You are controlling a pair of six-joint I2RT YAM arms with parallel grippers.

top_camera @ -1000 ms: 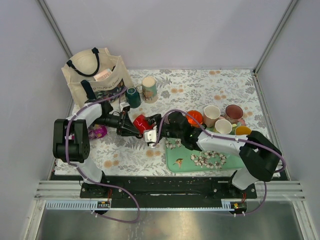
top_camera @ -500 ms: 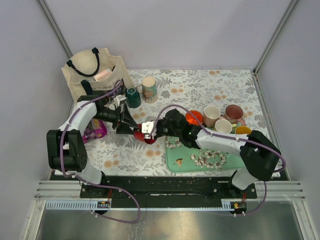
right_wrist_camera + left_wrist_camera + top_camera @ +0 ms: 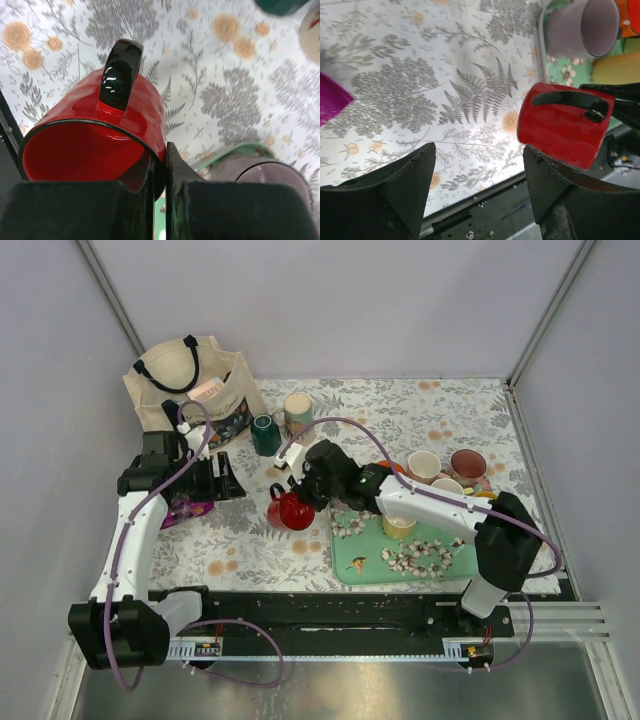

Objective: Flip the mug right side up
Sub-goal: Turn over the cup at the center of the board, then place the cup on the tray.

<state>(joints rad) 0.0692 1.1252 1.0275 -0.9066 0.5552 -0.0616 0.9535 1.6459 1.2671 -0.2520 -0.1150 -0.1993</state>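
The red mug (image 3: 291, 511) with a black handle (image 3: 120, 74) is near the middle of the flowered cloth, just left of the green tray. My right gripper (image 3: 306, 487) is shut on its rim, one finger inside the mouth and one outside, as the right wrist view shows (image 3: 162, 165). The mug's mouth (image 3: 80, 150) faces that wrist camera. Whether the mug touches the cloth I cannot tell. My left gripper (image 3: 226, 478) stands open to the left, apart from the mug. In the left wrist view the mug (image 3: 562, 125) lies beyond the empty left gripper (image 3: 477, 167).
A canvas tote bag (image 3: 190, 390) stands back left, with a dark green mug (image 3: 266, 434) and a floral mug (image 3: 298, 418) beside it. A purple packet (image 3: 190, 505) lies left. The green tray (image 3: 400, 558) and several mugs, cream (image 3: 423, 470) and maroon (image 3: 467, 466) among them, fill the right.
My left gripper opened, let go of the red mug and drew back to the left. My right gripper shut on the mug's rim and now holds it alone.
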